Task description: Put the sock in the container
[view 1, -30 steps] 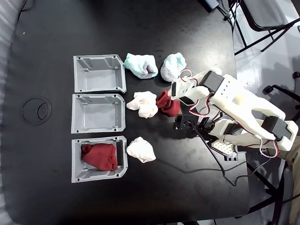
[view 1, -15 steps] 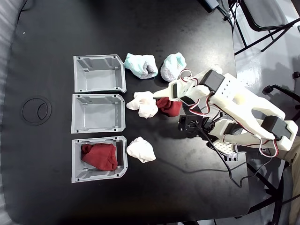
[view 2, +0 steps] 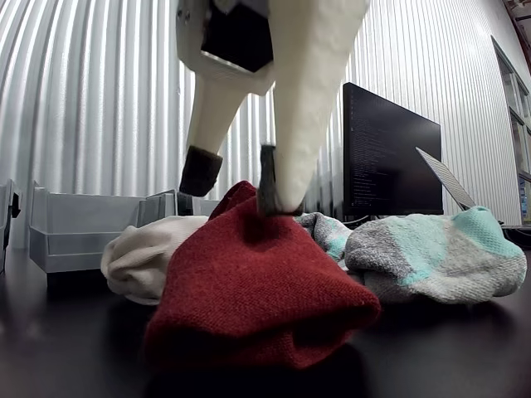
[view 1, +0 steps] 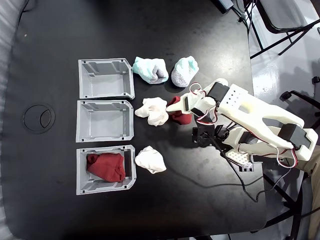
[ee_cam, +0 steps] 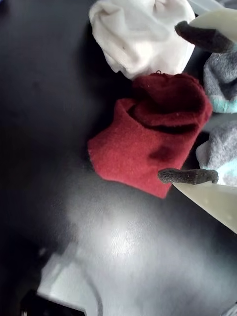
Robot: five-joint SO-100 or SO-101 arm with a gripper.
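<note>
The gripper (view 1: 176, 106) has come down and moved left in the fixed view — its open fingers now straddle the red sock (view 1: 179, 115), which a second ago lay just left of them — still unclamped.

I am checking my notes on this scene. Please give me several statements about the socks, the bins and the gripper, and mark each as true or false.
1. The gripper is open, with its fingers on either side of the dark red sock. True.
2. All three grey bins are empty. False: the nearest bin in the fixed view holds another dark red sock.
3. A white sock lies right next to the sock under the gripper. True.
4. The sock is already lifted off the table. False: it rests on the table.
</note>
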